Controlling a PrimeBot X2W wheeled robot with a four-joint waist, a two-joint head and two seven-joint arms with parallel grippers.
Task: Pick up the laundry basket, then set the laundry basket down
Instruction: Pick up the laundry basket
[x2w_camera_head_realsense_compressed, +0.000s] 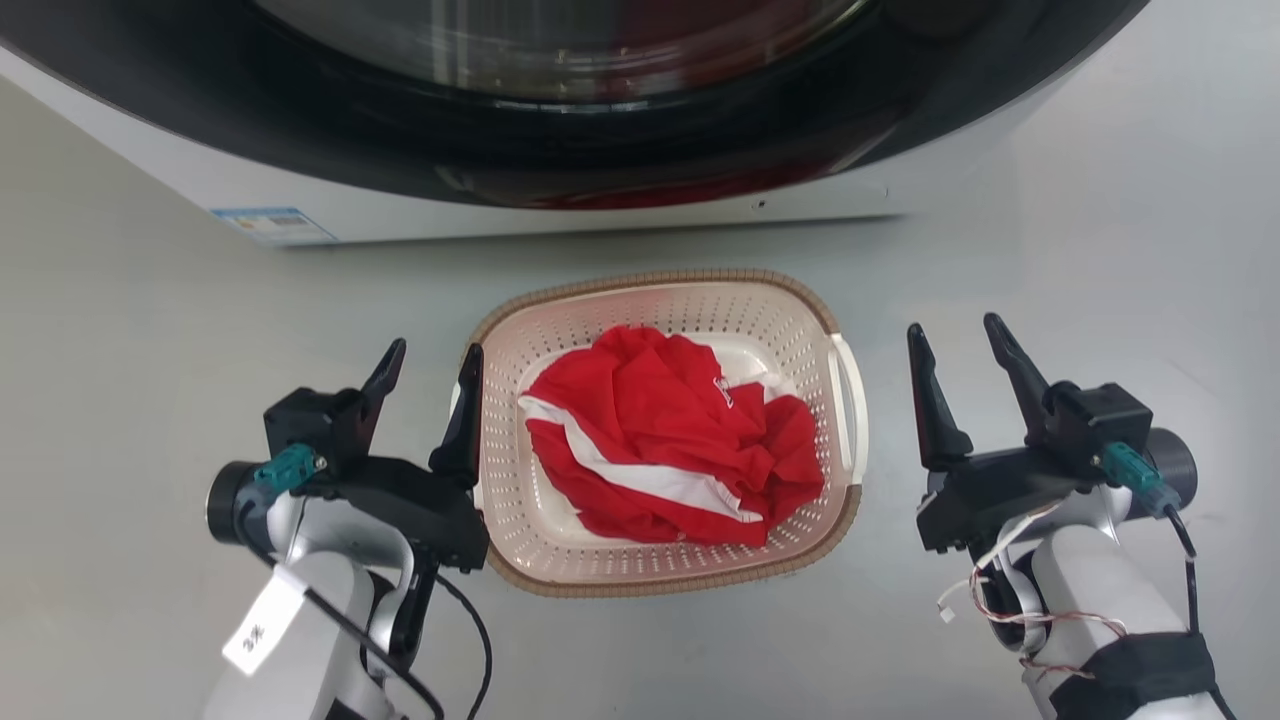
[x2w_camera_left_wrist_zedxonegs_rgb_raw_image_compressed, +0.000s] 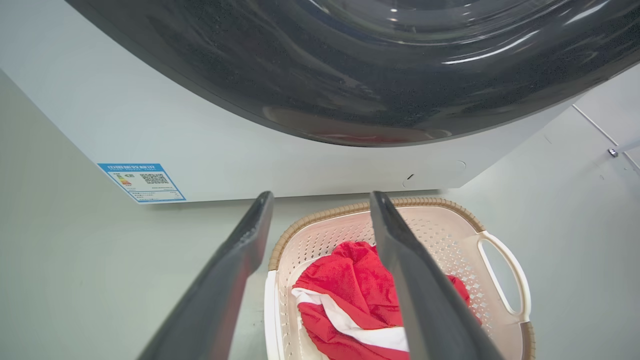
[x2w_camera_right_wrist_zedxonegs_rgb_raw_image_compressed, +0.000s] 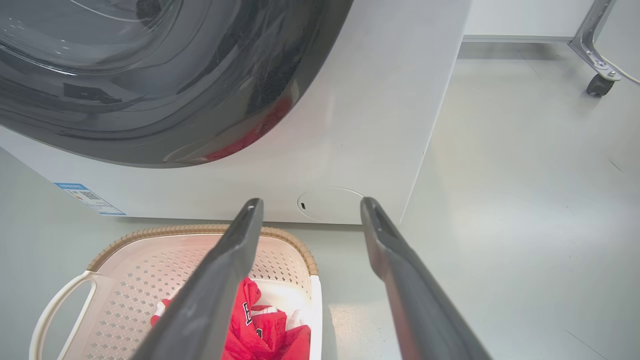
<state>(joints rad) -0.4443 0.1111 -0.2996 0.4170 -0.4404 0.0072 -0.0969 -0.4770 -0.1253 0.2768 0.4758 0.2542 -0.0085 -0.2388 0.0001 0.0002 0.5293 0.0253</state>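
Floor (x2w_camera_head_realsense_compressed: 150, 400): pale grey; washer (x2w_camera_head_realsense_compressed: 600, 215) at far side.
Left gripper (x2w_camera_head_realsense_compressed: 435, 350): spread, either side of the basket (x2w_camera_head_realsense_compressed: 700, 305) at its left edge, gripping nothing.
Basket: centre floor, holding red garment (x2w_camera_head_realsense_compressed: 660, 440).
Right gripper (x2w_camera_head_realsense_compressed: 953, 326): spread, empty, just right of basket.
Handling: probably light, stiff plastic; take both side handles (x2w_camera_head_realsense_compressed: 855, 400).

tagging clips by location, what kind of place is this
Probably a laundry area, perhaps a test room: a front-loading washing machine on a bare grey floor, with a laundry basket holding a red-and-white garment before it.
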